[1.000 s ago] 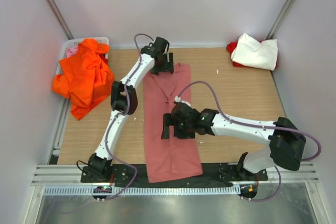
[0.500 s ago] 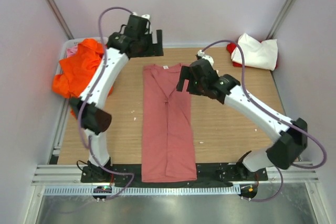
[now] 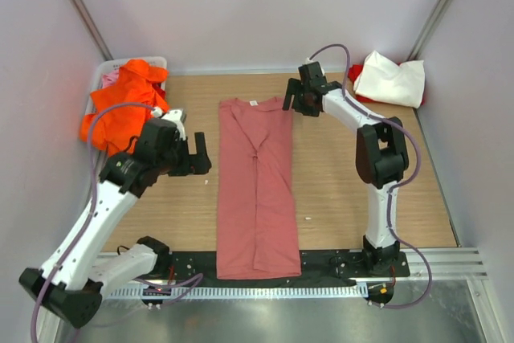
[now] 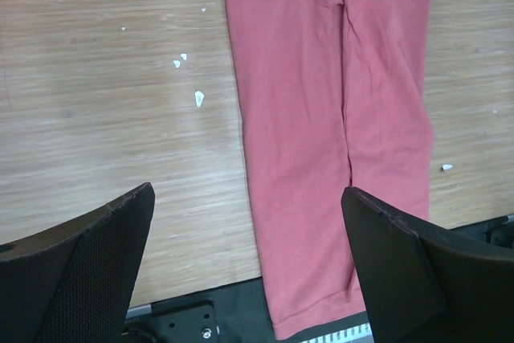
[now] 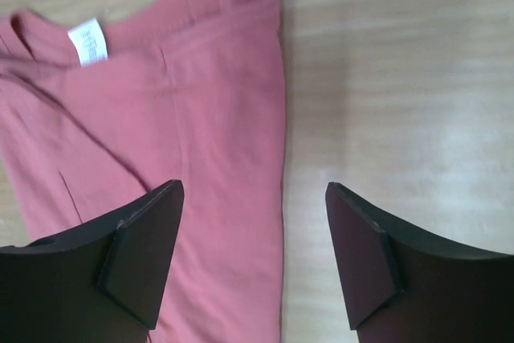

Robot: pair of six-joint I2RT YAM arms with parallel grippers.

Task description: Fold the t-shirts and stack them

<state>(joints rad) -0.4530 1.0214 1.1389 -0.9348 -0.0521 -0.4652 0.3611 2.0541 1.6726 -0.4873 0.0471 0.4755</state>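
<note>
The dusty salmon-pink t-shirt (image 3: 255,190) lies flat as a long narrow strip down the middle of the table, collar at the far end. It also shows in the left wrist view (image 4: 321,118) and the right wrist view (image 5: 161,134). My left gripper (image 3: 202,155) is open and empty, above the bare wood just left of the shirt (image 4: 249,238). My right gripper (image 3: 289,104) is open and empty, above the shirt's far right corner (image 5: 253,238). The bright orange shirt (image 3: 128,110) is heaped at the far left. The white shirt (image 3: 391,78) lies on the red one (image 3: 353,74) at the far right.
A white bin (image 3: 104,78) at the far left holds the orange heap and a bit of lighter pink cloth (image 3: 109,79). Small white specks (image 4: 197,99) lie on the wood. The black base strip (image 3: 321,267) runs along the near edge, under the shirt's hem.
The shirt went from skewed to straight and flat. My left arm swung from the far end back to the shirt's left side. My right gripper moved to the far right corner.
</note>
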